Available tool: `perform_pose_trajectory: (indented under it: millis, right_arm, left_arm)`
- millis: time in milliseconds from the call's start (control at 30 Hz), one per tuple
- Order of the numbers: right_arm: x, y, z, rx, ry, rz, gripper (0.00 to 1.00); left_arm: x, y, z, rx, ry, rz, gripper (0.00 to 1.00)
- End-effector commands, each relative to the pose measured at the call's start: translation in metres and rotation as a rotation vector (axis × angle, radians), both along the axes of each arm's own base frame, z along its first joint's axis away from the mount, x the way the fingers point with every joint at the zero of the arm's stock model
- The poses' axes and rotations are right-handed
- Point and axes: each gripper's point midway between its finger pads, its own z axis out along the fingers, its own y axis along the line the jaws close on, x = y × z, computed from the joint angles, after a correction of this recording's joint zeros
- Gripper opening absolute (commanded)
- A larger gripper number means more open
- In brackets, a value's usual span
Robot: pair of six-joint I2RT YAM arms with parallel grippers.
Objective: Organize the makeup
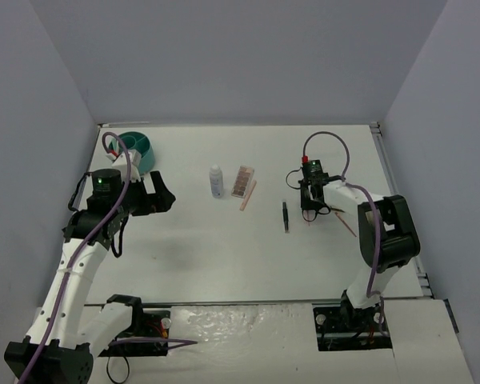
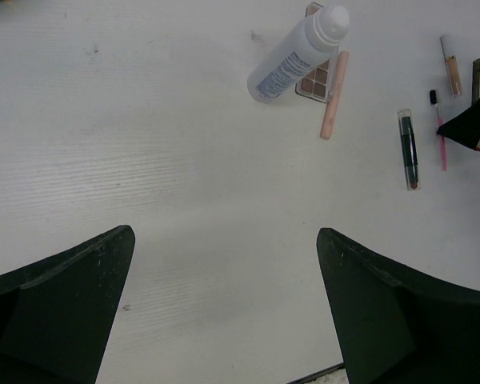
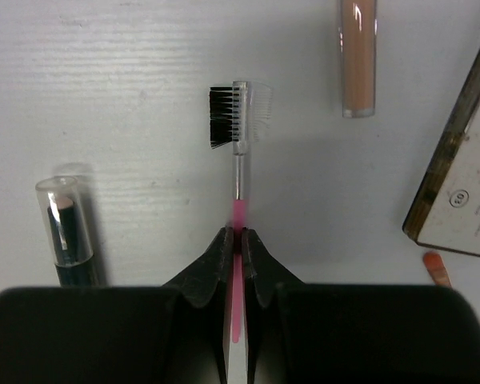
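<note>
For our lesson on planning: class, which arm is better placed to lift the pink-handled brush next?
Right. The right hand is shut on the pink-handled brush. The left hand hangs open over the table, far from it.

White bottle (image 1: 216, 181) and palette (image 1: 242, 182) sit mid-table; teal tub (image 1: 136, 150) by the table's far-left corner; 1 dark stick (image 1: 286, 216) to their right.

My right gripper (image 3: 237, 237) pinches the pink handle of the brow brush (image 3: 237, 120), whose black bristles and clear comb point away from me. To its left lies a dark teal stick (image 3: 64, 232) under a clear cap. To its right lie a peach tube (image 3: 358, 56) and the dark-framed compact (image 3: 464, 184). Farther left, the white bottle (image 1: 216, 181) stands just beside the pinkish-brown palette (image 1: 242, 182) and a peach stick (image 1: 249, 195).
</note>
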Motion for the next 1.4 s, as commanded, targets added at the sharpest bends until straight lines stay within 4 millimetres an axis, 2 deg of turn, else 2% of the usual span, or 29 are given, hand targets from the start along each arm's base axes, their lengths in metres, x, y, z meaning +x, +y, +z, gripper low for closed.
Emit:
perform_pose_trajectory:
  millis: [0, 133, 267, 333, 433, 567, 667, 800, 1000, 1167, 1367]
  right_arm:
    - [0.017, 0.034, 0.089, 0.047, -0.266, 0.102, 0.0]
    - [0.012, 0.092, 0.145, 0.165, -0.463, 0.293, 0.0]
    - [-0.014, 0.16, 0.193, 0.312, -0.641, 0.527, 0.0]
    - [-0.027, 0.184, 0.211, 0.381, -0.718, 0.611, 0.0]
    - [-0.047, 0.219, 0.241, 0.485, -0.833, 0.714, 0.0]
    - [-0.065, 0.25, 0.255, 0.56, -0.867, 0.816, 0.0]
    - [-0.074, 0.267, 0.26, 0.606, -0.873, 0.861, 0.0]
    - [-0.085, 0.279, 0.266, 0.657, -0.881, 0.896, 0.0]
    - [-0.09, 0.286, 0.265, 0.67, -0.875, 0.913, 0.0]
    - [-0.091, 0.287, 0.265, 0.677, -0.881, 0.912, 0.0]
    - [-0.091, 0.288, 0.264, 0.683, -0.88, 0.911, 0.0]
  left_arm:
    - [0.01, -0.023, 0.044, -0.147, -0.106, -0.054, 0.97]
    - [0.014, -0.043, 0.066, -0.264, -0.141, -0.1, 0.97]
    - [0.016, -0.063, 0.087, -0.375, -0.162, -0.144, 0.97]
    - [0.017, -0.074, 0.103, -0.41, -0.2, -0.172, 0.97]
    - [0.018, -0.087, 0.113, -0.436, -0.206, -0.194, 0.97]
    - [0.02, -0.101, 0.124, -0.443, -0.229, -0.216, 0.97]
    - [0.025, -0.111, 0.118, -0.419, -0.221, -0.22, 0.97]
    - [0.03, -0.119, 0.103, -0.401, -0.181, -0.23, 0.91]
    - [0.03, -0.135, 0.102, -0.405, -0.188, -0.258, 0.8]
    - [0.03, -0.144, 0.092, -0.39, -0.166, -0.265, 0.68]
    - [0.026, -0.152, 0.085, -0.373, -0.149, -0.273, 0.47]
